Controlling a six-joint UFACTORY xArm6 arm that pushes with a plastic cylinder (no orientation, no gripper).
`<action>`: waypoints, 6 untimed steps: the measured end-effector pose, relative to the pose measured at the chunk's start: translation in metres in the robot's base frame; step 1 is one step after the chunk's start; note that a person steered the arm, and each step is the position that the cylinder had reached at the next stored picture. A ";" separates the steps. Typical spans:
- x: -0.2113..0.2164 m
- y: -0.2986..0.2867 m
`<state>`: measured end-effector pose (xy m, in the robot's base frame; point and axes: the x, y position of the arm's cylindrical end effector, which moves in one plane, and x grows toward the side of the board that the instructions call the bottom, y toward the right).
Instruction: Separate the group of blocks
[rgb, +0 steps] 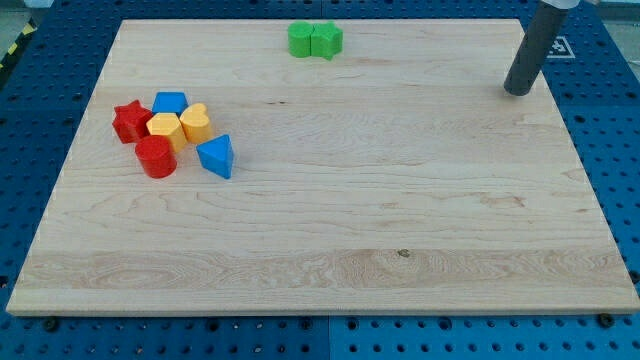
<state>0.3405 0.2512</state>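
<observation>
- Currently, my tip (518, 92), the lower end of a straight dark rod, is resting at the view's upper right, near the right edge of the light wooden board (400, 220).
- No jaws are fitted to this rod, so no open or closed state is applying; nothing is touching the tip.
- A group of six blocks is lying at the view's left, well apart from the tip.
- Within this group, the red star-shaped block (130, 121) is sitting farthest to the view's left.
- The blue block (170, 102), its exact shape hard to tell, is sitting at the group's top.
- The yellow hexagonal block (164, 129) is sitting in the middle, touching the yellow heart-shaped block (195, 122) on its right.
- The red cylindrical block (155, 157) is sitting at the group's bottom, just below the yellow hexagonal block.
- The blue triangular block (217, 156) is lying at the group's lower right, just beside the yellow heart-shaped block.
- Two green blocks (314, 40) are sitting pressed together at the view's top centre, well apart from both the group and the tip.
</observation>
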 end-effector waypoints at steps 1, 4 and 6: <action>0.000 0.000; -0.010 -0.179; -0.041 -0.357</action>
<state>0.2999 -0.1056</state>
